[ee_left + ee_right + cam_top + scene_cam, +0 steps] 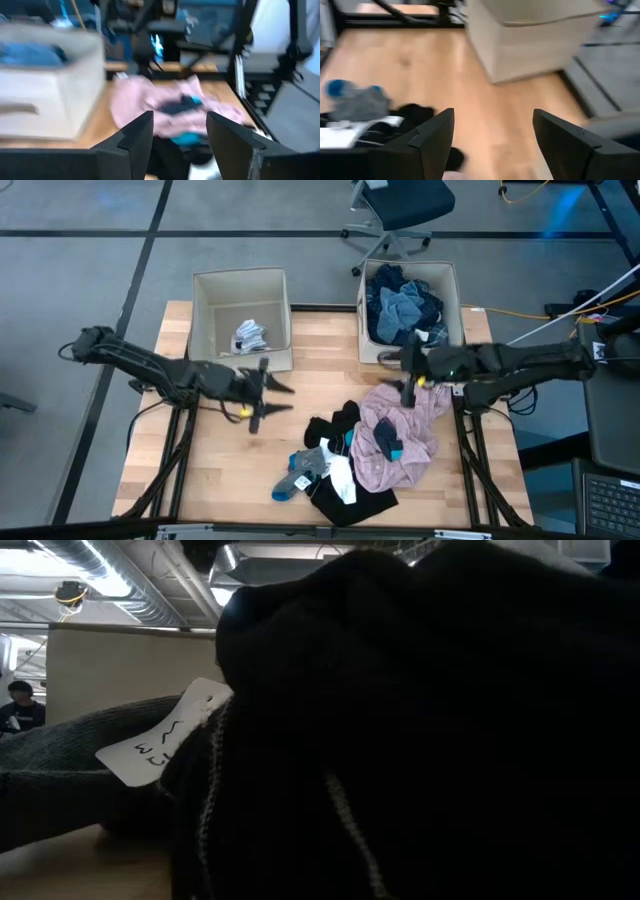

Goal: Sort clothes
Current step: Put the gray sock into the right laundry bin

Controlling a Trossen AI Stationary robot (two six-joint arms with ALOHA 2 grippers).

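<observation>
On the table (210, 470), clothes (365, 450) lie between both open pincers.

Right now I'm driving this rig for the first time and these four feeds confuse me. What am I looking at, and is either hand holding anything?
You have two dark robot arms at a wooden table. The overhead feed shows everything: the left hand hovers over bare wood in front of the left box, which holds one small light piece. The right hand hangs at the edge of the pink garment, just in front of the right box, which is full of blue clothes. The unsorted pile, black pieces and socks, lies at the table's front middle. The table-level feed is blocked by dark fabric right against the lens. The other two feeds look out past each hand's fingers. Both hands are open and empty.
</observation>
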